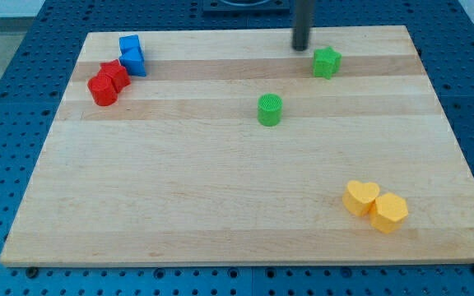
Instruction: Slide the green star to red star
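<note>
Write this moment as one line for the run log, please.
my tip: just upper-left of green star, contact unclear | red star: far left, beside red cylinder and blue blocks | slide: not done

Rod: straight, dark grey, round; my tip (301,48) blunt.

This looks like a robotics lab. A pale wooden board (237,189) lies on a blue metal table (6,131) with a regular grid of small holes, the kind used for fixing equipment. Small coloured plastic blocks sit on the board, and a dark rod (302,25) hangs above it.
</note>
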{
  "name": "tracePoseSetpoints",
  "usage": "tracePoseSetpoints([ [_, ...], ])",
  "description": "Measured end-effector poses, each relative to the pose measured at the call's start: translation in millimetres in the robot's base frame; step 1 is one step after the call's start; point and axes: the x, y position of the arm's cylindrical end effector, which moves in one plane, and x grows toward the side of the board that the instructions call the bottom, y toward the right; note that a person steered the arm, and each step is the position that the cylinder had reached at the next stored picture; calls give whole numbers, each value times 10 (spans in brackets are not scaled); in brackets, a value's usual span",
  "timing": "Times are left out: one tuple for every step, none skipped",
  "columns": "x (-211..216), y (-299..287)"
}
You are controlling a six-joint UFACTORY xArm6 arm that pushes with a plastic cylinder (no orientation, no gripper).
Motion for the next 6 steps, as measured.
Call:
tracePoseSetpoints([
  [184,769],
  [235,22],
  [443,187],
  [466,598],
  [620,-706],
  [636,-1106],
])
